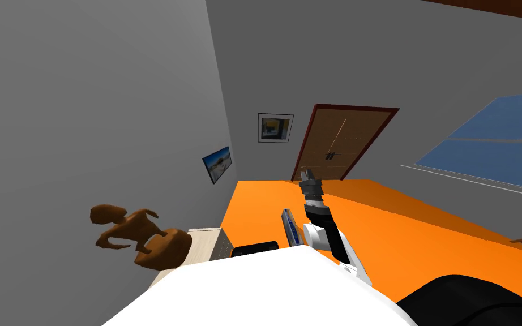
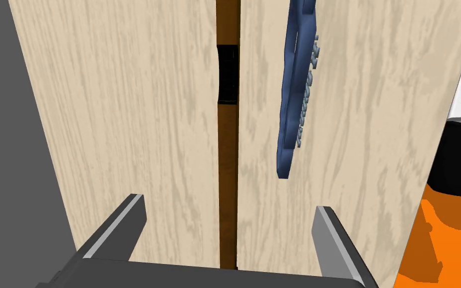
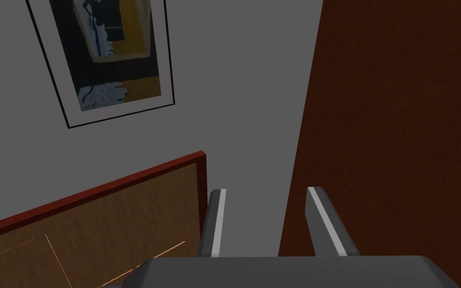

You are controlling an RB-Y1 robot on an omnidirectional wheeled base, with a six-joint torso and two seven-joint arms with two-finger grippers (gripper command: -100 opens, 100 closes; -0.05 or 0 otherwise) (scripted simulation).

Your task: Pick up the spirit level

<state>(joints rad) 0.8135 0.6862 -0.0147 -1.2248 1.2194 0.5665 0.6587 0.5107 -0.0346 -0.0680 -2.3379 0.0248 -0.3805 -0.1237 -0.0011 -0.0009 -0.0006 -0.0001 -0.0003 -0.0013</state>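
Left wrist view: the level, a long blue bar with small grey parts along one side, is seen on a pale wood surface of two panels parted by a dark brown gap. It appears to rest on a narrow edge, its length running nearly parallel to the gap and away from the left gripper. It is placed ahead of the fingers and to one side of their line, so it is not yet between them and nothing is touched. The left gripper is spread wide and empty. In the head view the same bar is made out as a thin blue-grey strip low in front of the robot. The right gripper is held raised above the floor, its fingers apart with nothing between them.

The level is judged to be stiff, slim and fairly light, with smooth flat faces that may slip under thin blades. Its length means an end grasp would probably let it swing or tip. Hold is best taken near the middle, across the thin dimension, clear of the grey parts, which may be delicate. The hand would first need to be shifted sideways over the bar.
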